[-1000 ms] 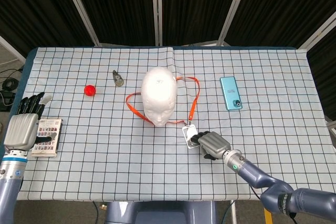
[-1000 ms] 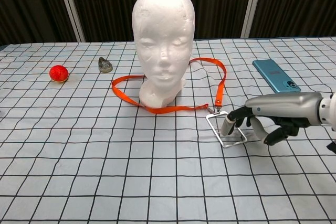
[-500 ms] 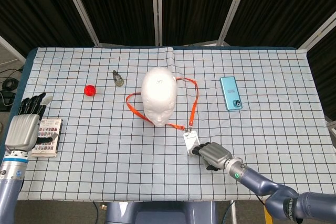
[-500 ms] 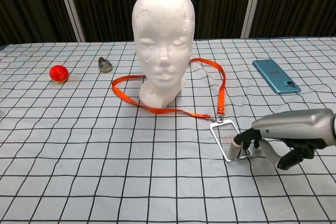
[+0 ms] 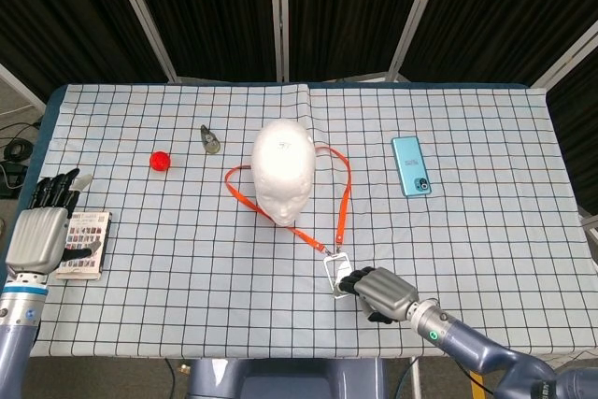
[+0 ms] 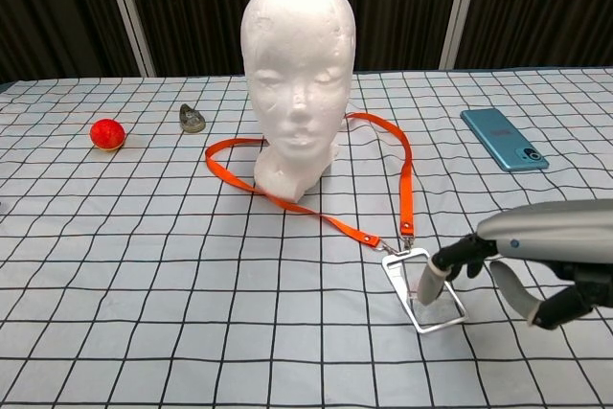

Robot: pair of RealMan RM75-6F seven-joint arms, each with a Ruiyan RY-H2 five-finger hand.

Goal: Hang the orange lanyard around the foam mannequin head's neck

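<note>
Right hand (image 6: 498,261) drags the badge holder (image 6: 422,287) with one fingertip; orange lanyard (image 6: 407,174) runs straight away from it, looping round the mannequin head (image 6: 297,64) base beyond.

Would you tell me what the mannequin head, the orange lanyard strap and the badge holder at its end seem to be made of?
Mannequin head: white foam, judging by its matte, faintly grainy surface.
Orange lanyard: a flat woven-looking fabric ribbon, limp on the cloth, with a small metal clip at the end.
Badge holder: probably clear plastic with a shiny, silvery rim; the right hand touches it.
</note>
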